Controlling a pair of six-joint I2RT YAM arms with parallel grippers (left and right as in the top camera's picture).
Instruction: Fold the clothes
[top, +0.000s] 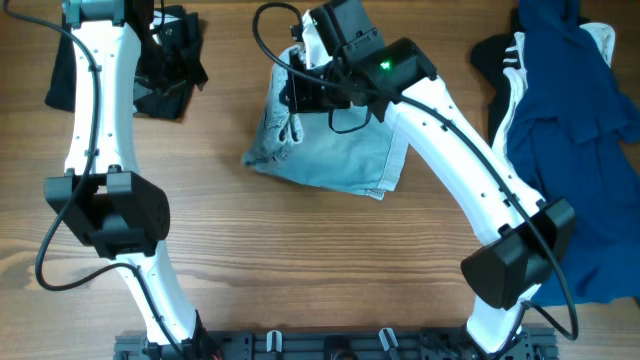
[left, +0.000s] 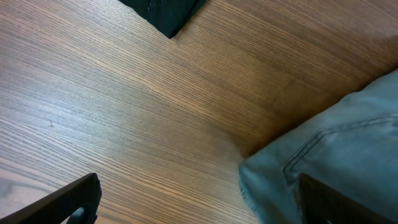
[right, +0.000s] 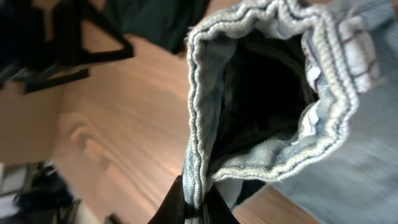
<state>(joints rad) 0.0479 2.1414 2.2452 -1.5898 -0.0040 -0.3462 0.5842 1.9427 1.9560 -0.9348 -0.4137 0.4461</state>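
My right gripper is closed on the stitched edge of the jeans. My left gripper is open, with the jeans beside 1 finger.

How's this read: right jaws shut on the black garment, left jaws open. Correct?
Not quite. The right jaws are shut on the hem of the jeans, not on the black garment, which lies apart at the far left. The right wrist view shows it. The left jaws are open, as you said.
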